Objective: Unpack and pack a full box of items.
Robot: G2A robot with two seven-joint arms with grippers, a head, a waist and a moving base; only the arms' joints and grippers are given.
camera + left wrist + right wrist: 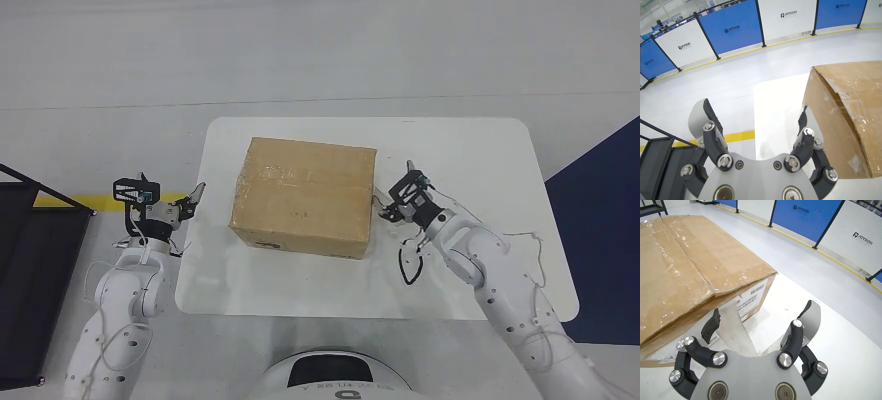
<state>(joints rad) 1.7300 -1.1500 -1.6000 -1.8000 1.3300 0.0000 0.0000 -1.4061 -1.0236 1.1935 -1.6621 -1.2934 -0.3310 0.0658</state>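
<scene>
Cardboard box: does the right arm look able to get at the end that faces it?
Probably yes: the right gripper is open close beside that end of the cardboard box, and nothing stands between them.

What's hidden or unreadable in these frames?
- Contents of the box: hidden under the closed, taped flaps, top and wrist views.
- Print on the label, right wrist view: too small to read.
- Far end of the box, left wrist view: cut off by the picture edge.
- The black rack, top view: cut off at the edge.
</scene>
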